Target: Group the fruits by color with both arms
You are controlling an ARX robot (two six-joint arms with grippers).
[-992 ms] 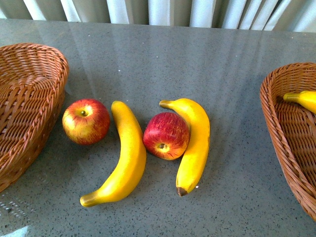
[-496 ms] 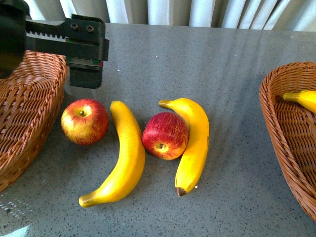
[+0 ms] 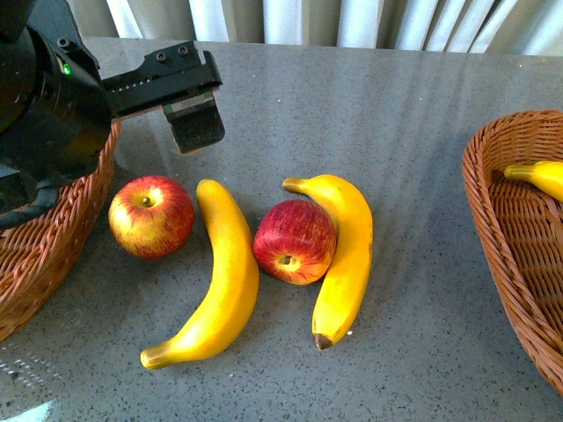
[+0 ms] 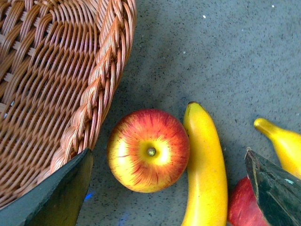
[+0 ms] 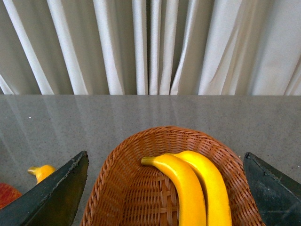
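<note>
Two red apples and two yellow bananas lie on the grey table. The left apple sits beside the left banana. The second apple rests against the right banana. My left gripper is open above the left apple, with one finger showing behind that apple in the front view. My right gripper is open over the right basket, which holds two bananas. The right arm is out of the front view.
A brown wicker basket stands at the left, close to the left apple, with its rim next to the left gripper. The right wicker basket stands at the table's right edge, a banana in it. White curtains hang behind the table.
My left arm has come into the front view from the upper left and moved right, with its finger now behind and to the right of the left apple. The fruits have not moved.
</note>
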